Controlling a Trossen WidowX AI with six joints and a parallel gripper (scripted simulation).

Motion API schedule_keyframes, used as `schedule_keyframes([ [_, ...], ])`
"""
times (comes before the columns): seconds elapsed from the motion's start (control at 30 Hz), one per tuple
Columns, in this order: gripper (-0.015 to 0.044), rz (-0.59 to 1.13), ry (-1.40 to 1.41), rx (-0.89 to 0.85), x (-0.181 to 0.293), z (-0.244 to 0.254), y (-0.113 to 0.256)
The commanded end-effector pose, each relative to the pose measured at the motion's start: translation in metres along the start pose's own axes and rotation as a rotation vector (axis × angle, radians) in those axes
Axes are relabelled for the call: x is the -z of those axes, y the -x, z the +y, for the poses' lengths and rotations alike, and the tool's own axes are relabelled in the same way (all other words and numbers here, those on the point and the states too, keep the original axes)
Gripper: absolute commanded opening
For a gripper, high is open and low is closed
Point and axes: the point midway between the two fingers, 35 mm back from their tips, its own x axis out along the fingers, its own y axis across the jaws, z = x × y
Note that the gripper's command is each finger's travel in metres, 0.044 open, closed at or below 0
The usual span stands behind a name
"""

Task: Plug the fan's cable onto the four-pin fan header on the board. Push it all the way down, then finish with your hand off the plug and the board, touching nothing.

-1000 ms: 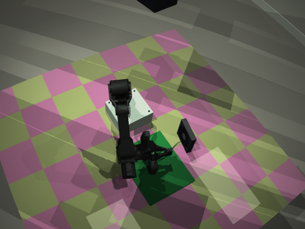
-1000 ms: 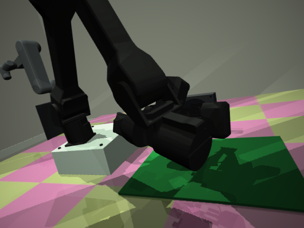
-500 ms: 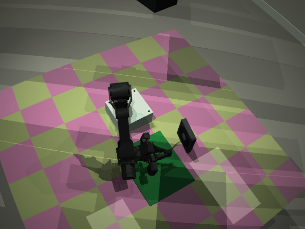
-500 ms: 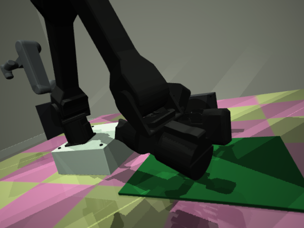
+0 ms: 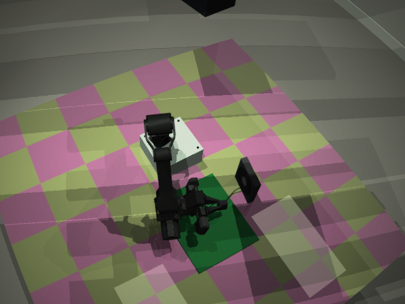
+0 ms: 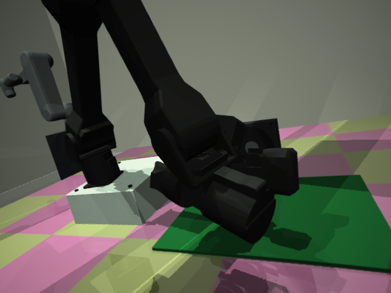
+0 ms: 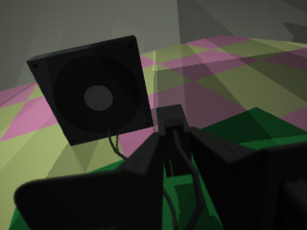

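The black fan [image 5: 247, 179] [image 6: 271, 133] [image 7: 98, 98] stands upright beyond one edge of the green board [image 5: 217, 250] [image 6: 331, 196] [image 7: 251, 126]. Its thin dark cable [image 5: 233, 194] [image 7: 114, 145] runs from the fan to the gripper. My gripper [image 5: 223, 204] [image 7: 174, 136] is shut on the dark cable plug [image 7: 172, 116], which sticks out past the fingertips in the wrist view. The fingers are over the board near the fan-side edge; their height above it is hard to tell. In the exterior view the arm's wrist hides the fingers and plug. The four-pin header is not visible in any view.
The arm's white base box [image 5: 188, 137] [image 6: 104, 208] stands behind the board. The fan is close to the fingertips. A checkered pink and yellow-green mat [image 5: 157, 78] [image 6: 31, 255] lies under everything. A grey arm [image 6: 42, 83] stands in the background.
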Motion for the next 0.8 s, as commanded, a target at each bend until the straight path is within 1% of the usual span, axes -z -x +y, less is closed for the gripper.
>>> schedule_keyframes([
  [0.0,0.0000,0.004,0.005,-0.001,0.004,0.000,-0.001],
  [0.77,0.0000,0.004,0.005,-0.001,0.023,0.000,-0.004],
])
